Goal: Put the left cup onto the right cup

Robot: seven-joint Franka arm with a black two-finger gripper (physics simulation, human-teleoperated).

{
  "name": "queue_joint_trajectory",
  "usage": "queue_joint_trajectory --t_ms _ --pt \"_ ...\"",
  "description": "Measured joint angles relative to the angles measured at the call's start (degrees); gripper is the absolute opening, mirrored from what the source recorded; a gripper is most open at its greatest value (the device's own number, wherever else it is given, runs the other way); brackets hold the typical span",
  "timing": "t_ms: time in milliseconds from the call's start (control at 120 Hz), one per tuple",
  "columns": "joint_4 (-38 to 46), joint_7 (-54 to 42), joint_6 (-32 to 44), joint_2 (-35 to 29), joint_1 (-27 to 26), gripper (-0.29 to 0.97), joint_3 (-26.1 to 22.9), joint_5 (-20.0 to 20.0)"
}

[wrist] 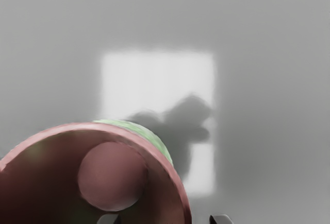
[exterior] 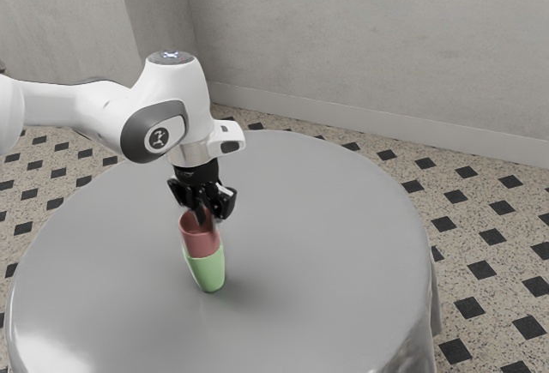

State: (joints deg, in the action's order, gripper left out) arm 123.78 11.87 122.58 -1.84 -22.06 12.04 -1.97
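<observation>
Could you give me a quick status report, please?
Gripper at rim of red cup. Red cup sits nested in green cup. Nothing in the way.

Cups: two were counted, one red cup (exterior: 196,233) and one green cup (exterior: 208,269).
Tables: one table (exterior: 343,244) was counted.
Grippers: one gripper (exterior: 205,212) was counted.

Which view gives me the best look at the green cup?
The exterior view: the green cup shows its side wall from rim to base, standing on the table with the red cup nested in it. In the wrist view, a thin green arc of its rim peeks out behind the red cup's mouth.
</observation>
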Motion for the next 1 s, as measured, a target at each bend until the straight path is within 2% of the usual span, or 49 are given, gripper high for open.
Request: queue_joint_trajectory --t_ms 142,333,583,1000 --pt "-0.09 0.05 0.01 -0.09 -0.22 0.44 0.0 0.08" --pt "-0.15 0.11 0.02 -0.39 -0.34 0.57 0.0 0.12" --pt "-0.26 0.16 -0.18 -0.9 -0.46 0.64 0.0 0.12" --pt "-0.52 0.14 -0.73 -2.06 -0.57 0.66 0.0 -0.04"
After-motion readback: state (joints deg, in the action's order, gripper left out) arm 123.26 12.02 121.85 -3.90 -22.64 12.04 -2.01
